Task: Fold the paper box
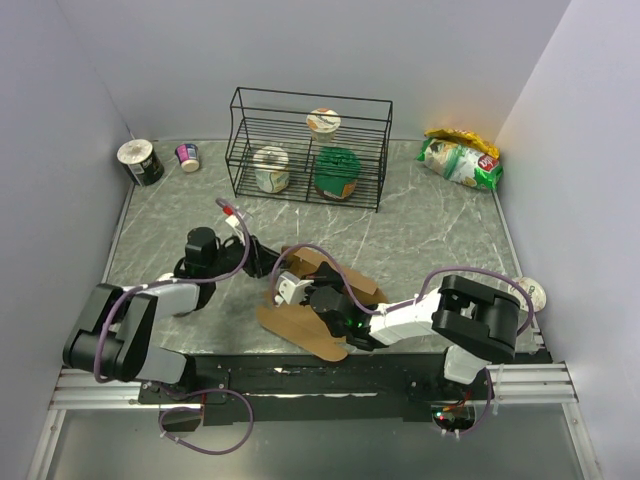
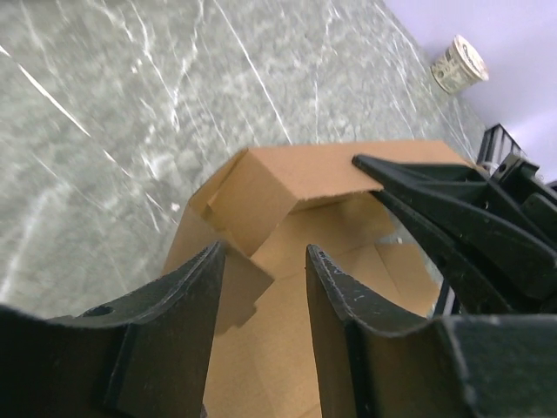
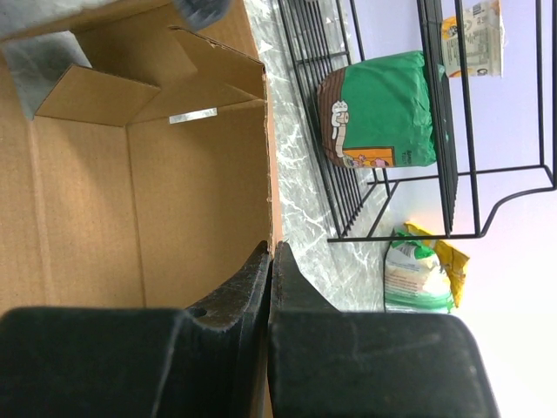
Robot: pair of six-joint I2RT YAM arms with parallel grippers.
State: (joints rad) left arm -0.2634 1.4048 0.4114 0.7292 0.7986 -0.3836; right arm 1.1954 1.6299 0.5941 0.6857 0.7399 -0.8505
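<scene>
The paper box [image 1: 305, 328] lies near the front edge of the table [image 1: 420, 230], half-formed. One wide flap lies flat toward the arms and walls stand raised behind it, though from above both arms cover much of it. The right pincer [image 3: 270, 254] is together, clamped on the top edge of an upright wall. The left pincer [image 2: 265, 261] stands apart over a folded-in corner flap; whether its fingers touch cardboard cannot be told. A paper cup [image 1: 533, 293] peeks from behind the right arm. Farther back, a wire rack [image 1: 305, 145] holds three containers with unreadable labels. A snack bag [image 1: 460, 158] lies to its right.
</scene>
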